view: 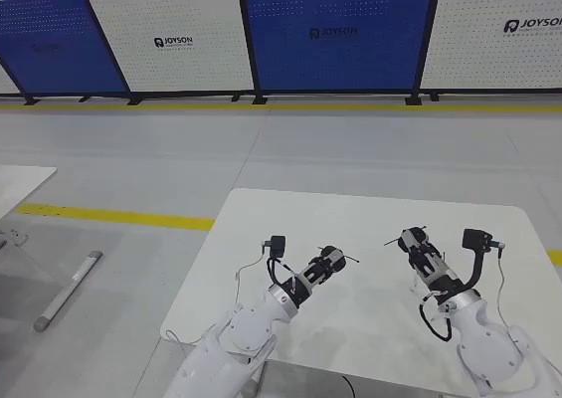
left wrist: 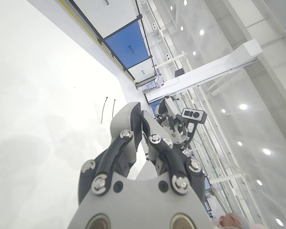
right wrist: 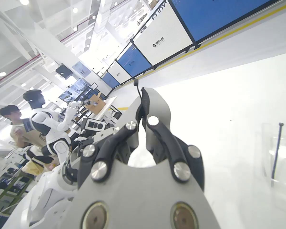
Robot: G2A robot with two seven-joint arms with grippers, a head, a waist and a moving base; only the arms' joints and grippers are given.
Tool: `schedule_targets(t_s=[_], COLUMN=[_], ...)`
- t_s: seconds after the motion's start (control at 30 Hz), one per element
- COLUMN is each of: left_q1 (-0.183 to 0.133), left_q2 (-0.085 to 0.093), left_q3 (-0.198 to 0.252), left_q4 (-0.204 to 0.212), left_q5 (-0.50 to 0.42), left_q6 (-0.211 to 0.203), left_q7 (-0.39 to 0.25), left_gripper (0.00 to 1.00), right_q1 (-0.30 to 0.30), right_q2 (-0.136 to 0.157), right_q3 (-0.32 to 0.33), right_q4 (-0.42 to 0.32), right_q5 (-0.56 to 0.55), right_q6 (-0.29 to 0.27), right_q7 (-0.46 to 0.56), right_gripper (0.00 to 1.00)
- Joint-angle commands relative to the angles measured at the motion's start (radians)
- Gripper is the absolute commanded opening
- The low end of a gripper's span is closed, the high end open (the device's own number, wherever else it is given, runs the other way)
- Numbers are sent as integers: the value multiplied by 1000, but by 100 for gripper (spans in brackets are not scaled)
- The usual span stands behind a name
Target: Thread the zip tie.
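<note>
Right tool (right wrist: 144, 98) pinches zip tie (right wrist: 136, 82) near its head; left tool (left wrist: 141, 115) pressed together, contents unclear. Risk: thin strap pivots in pinch, tip misses head slot.

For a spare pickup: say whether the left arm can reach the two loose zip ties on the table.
Probably yes: the loose zip ties stand in a clear container ahead of the left gripper, which is shut.
</note>
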Motion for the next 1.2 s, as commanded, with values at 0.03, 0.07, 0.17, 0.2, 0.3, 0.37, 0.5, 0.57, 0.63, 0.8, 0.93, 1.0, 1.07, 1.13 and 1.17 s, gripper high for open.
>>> schedule_targets(t_s=[0.03, 0.07, 0.17, 0.2, 0.3, 0.37, 0.5, 0.57, 0.63, 0.8, 0.93, 1.0, 1.07, 1.13, 1.17], left_q1=[0, 0, 0, 0, 0, -1, 7, 10, 10, 10, 10, 10, 10, 10, 10], left_q2=[0, 0, 0, 0, 0, 0, 2, 2, 2, 2, 2, 2, 2, 2, 2], left_q3=[0, 0, 0, 0, 0, -2, -13, -9, -9, -9, -9, -9, -9, -9, -9], left_q4=[0, 0, 0, 0, 0, -4, -18, -21, -21, -21, -21, -21, -21, -21, -21], left_q5=[0, 0, 0, 0, 0, 1, 76, 89, 89, 89, 89, 89, 89, 89, 89], left_q6=[0, 0, 0, 0, 0, 0, -2, -2, -2, -2, -2, -2, -2, -2, -2], left_q7=[0, 0, 0, 0, 0, 13, 98, 105, 105, 105, 105, 105, 105, 105, 105], left_gripper=[0, 0, 0, 0, 0, 0, 0, 0, 0, 0, 0, 0, 0, 0, 0], right_q1=[0, 0, 0, 0, 0, 0, 0, 0, 0, 0, -10, -5, 2, 12, 14], right_q2=[0, 0, 0, 0, 0, 0, 0, 0, 0, 0, -6, -10, -17, -22, -23], right_q3=[0, 0, 0, 0, 0, 0, 0, 0, 0, 0, -30, -45, -64, -80, -83], right_q4=[0, 0, 0, 0, 0, 0, 0, 0, 0, 0, -3, 4, 12, 19, 21], right_q5=[0, 0, 0, 0, 0, 0, 0, 0, 0, 0, -45, -49, -43, -30, -28], right_q6=[0, 0, 0, 0, 0, 0, 0, 0, 0, 0, 4, 4, -10, -30, -33], right_q7=[0, 0, 0, 0, 0, 0, 0, 0, 0, 0, 0, 0, -2, -1, -2], right_gripper=[0, 0, 0, 0, 0, 0, 0, 0, 0, 0, 0, 0, 0, 0, 0])
